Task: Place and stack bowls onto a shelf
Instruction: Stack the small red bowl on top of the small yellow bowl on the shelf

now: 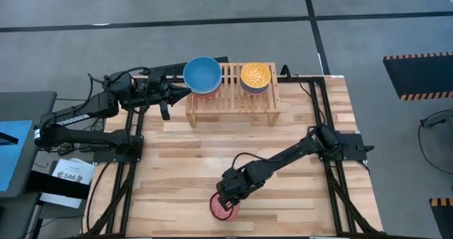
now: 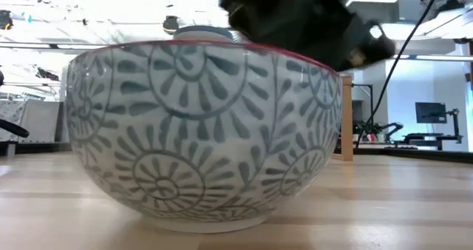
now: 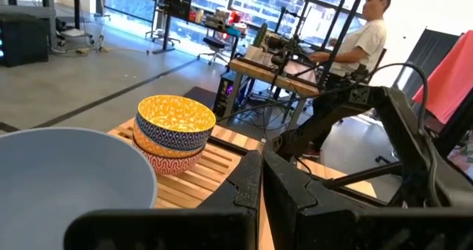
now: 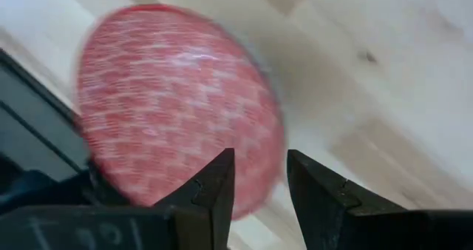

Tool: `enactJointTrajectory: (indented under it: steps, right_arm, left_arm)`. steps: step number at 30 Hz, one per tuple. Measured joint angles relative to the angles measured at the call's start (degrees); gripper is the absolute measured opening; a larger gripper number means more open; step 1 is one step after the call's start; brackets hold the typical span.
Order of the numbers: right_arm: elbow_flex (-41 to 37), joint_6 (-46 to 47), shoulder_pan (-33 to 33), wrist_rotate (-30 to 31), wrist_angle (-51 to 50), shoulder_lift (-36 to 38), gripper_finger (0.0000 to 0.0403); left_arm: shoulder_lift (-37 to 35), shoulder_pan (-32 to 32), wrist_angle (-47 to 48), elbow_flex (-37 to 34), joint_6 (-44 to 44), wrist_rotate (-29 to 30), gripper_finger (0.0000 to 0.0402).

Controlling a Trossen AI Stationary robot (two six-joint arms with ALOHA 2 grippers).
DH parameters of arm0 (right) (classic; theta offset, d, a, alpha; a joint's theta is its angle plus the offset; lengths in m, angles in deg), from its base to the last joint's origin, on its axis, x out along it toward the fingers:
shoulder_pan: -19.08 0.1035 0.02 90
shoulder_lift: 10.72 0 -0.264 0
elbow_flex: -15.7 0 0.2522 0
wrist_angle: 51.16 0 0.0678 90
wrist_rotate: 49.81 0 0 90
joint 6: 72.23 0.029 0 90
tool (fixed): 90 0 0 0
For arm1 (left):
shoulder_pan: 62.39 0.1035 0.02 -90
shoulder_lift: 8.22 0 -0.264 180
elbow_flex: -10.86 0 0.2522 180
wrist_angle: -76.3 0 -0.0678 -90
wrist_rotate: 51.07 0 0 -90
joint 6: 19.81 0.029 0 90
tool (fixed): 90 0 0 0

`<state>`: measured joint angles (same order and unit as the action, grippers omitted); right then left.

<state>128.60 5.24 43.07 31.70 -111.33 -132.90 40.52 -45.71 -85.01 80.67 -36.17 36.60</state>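
The right hand point(image 1: 226, 202) reaches down over the red patterned bowl point(image 1: 224, 208) at the tabletop's point(image 1: 177, 161) near edge, fingers point(image 4: 214, 187) slightly apart, straddling its rim. The left hand point(image 1: 185, 90), its fingers shut, sits beside the blue bowl point(image 1: 202, 73) on the shelf point(image 1: 232, 97).

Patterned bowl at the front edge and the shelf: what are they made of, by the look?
Patterned bowl: probably glazed ceramic; glossy white wall with painted grey-blue swirl motifs, red-patterned inside. Shelf: light unpainted wood, slatted top, matte, much like the plank table. Plastic can't be ruled out for the bowl.
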Motion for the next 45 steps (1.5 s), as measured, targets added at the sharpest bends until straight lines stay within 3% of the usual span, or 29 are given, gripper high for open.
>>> enactJointTrajectory:
  steps: [20,29,36,40,45]
  right_arm:
    - [-0.20,0.59,1.44,2.82,1.87,-0.97,0.0147]
    - [-0.20,0.61,1.44,3.99,1.95,-1.19,0.0106]
    - [-0.29,1.64,1.69,2.32,6.77,-5.49,0.0073]
    - [-0.27,1.11,2.34,2.80,7.29,-5.45,0.0042]
    - [-0.30,-4.15,2.67,2.80,4.02,-1.13,0.0042]
  left_arm:
    - [-0.01,0.00,0.78,0.02,0.01,0.54,0.0000]
    - [0.01,0.00,0.77,0.02,-0.39,1.54,0.0000]
    - [0.01,0.00,0.75,0.02,-0.50,1.54,0.0000]
    - [0.00,0.00,0.70,0.02,-0.63,1.53,0.0000]
    - [0.01,0.00,0.64,0.02,-0.50,1.61,0.0000]
